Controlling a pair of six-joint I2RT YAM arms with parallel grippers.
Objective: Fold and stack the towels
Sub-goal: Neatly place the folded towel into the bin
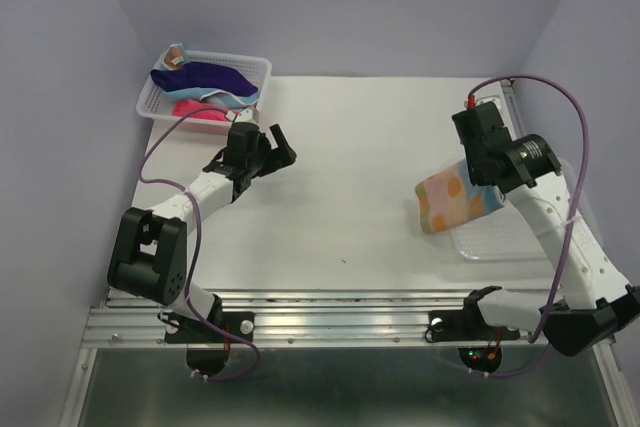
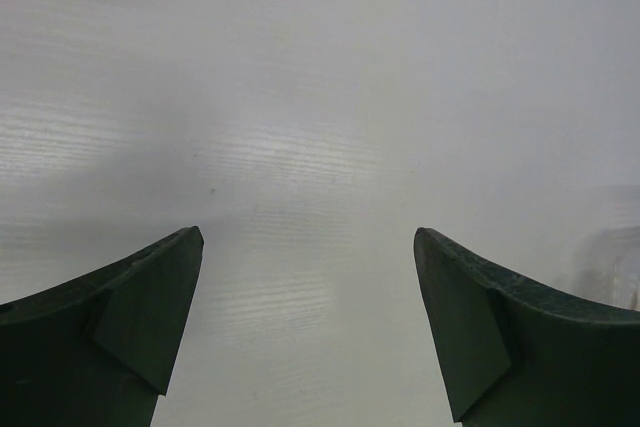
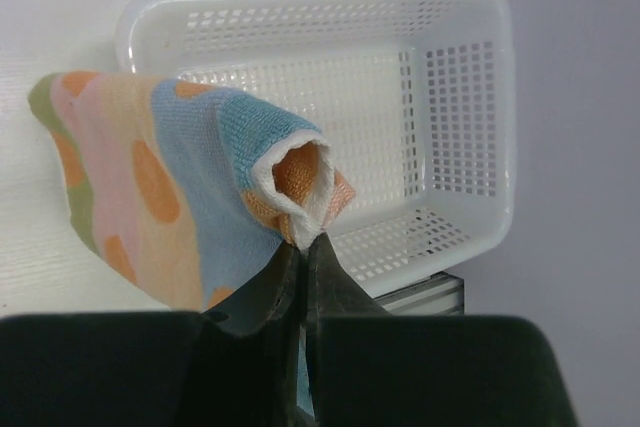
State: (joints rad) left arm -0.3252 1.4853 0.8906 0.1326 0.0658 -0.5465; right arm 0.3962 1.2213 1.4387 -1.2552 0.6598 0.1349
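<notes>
- The patterned towel (image 3: 150, 197) is soft looped terry with pastel stripes of pink, blue and green, dotted with orange ovals.
- It hangs bunched from the right gripper (image 3: 303, 247), whose dark fingers are clenched on a rolled corner. This is at the middle right of the top view, by the left rim of a white plastic mesh basket (image 3: 470, 97).
- That basket is rectangular with rounded corners, and its walls are pierced in a square grid.
- The left gripper (image 2: 308, 237) is released. Its two dark wedge-shaped fingers stand wide apart over the smooth white table (image 1: 350, 147), grasping nothing.
- A second mesh basket (image 1: 148, 102) sits at the upper left of the top view. It holds a crumpled navy towel (image 1: 205, 77), a pink towel (image 1: 195, 107) and a light blue towel (image 1: 245, 97).
- Count: four towels, two baskets, two grippers.
</notes>
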